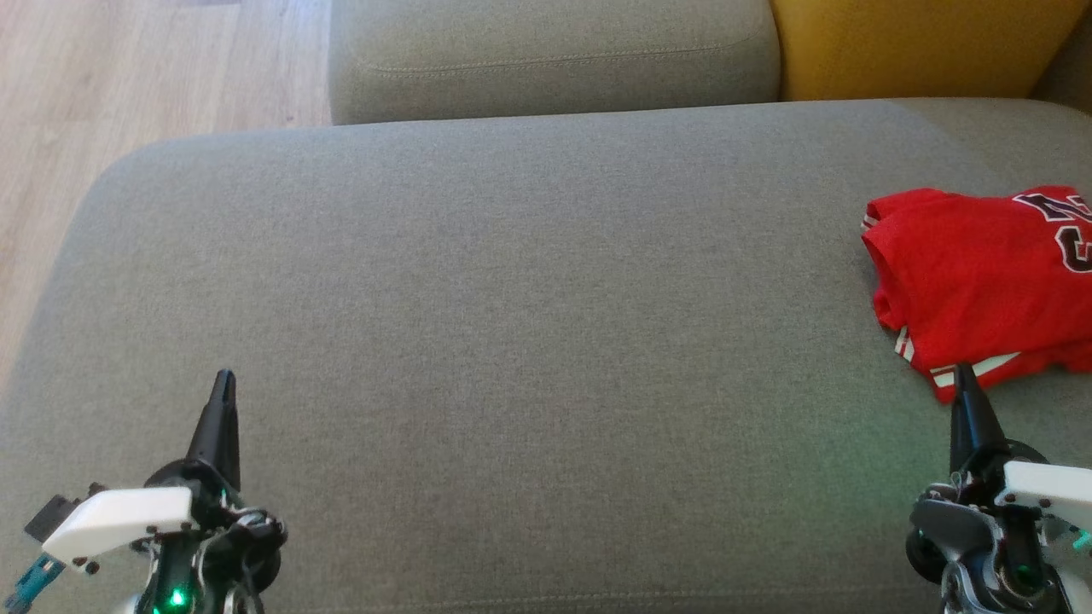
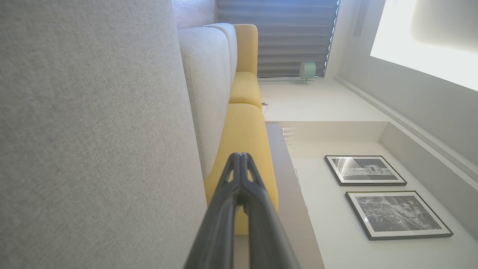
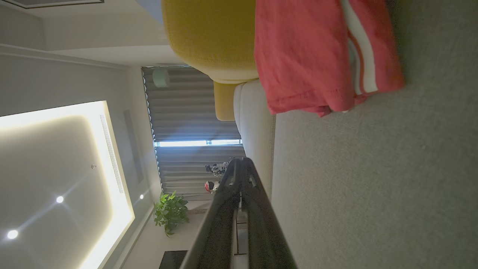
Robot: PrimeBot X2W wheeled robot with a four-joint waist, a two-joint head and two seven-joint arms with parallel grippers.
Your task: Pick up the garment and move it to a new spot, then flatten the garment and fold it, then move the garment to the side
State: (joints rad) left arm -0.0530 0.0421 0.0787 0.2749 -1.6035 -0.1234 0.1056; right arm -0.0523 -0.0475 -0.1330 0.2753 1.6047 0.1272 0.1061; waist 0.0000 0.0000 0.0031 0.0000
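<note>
Head view: grey sofa seat (image 1: 512,298). A red garment (image 1: 981,273) lies folded at its right side. Left pincer (image 1: 223,382) is clenched and empty, lower left. Right pincer (image 1: 964,377) is clenched and empty, near the garment's front edge.
Left wrist view: tips together, yellow cushion (image 2: 244,127) ahead.
Right wrist view: tips together, garment ahead, apart.

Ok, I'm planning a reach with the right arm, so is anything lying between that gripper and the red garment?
Nothing visible does. The right gripper, shut, points at the near edge of the red garment. In the right wrist view the stretch between them is bare grey sofa cushion.
</note>
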